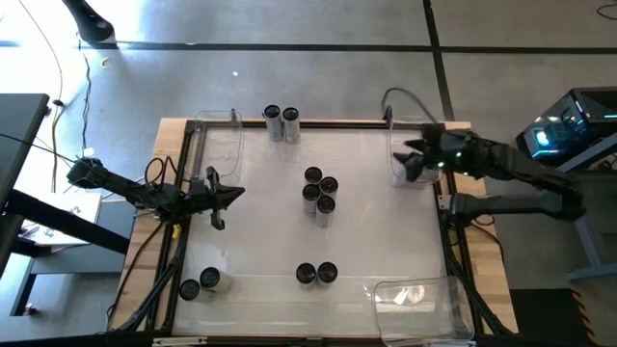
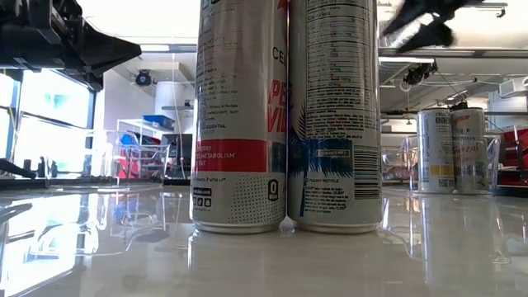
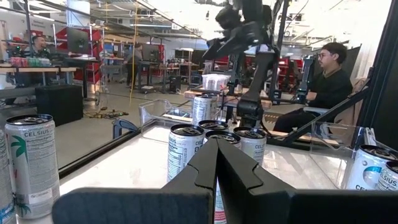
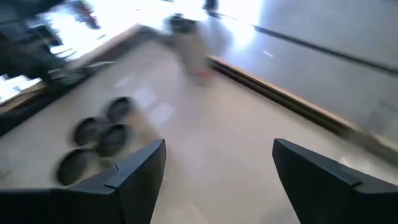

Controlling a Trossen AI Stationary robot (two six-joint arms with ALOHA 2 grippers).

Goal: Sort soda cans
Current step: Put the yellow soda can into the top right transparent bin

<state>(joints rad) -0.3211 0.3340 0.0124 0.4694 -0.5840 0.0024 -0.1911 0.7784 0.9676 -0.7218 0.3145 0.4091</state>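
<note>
Two front pairs of cans [image 1: 316, 274]; centre cluster of four [image 1: 319, 192]; far pair [image 1: 281, 122]; all on desk [image 1: 376, 231]. Left gripper [image 1: 234, 193] shut, empty. Right gripper [image 1: 409, 160] wide, empty, over bin [image 1: 397, 173]. Step: between picks; next reach centre cluster

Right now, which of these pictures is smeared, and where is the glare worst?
The right wrist view is smeared, the soda cans blurring into dark discs beyond the open right claw. In the low view, window light washes out the glossy table. The high view shows a bright patch on the floor.
</note>
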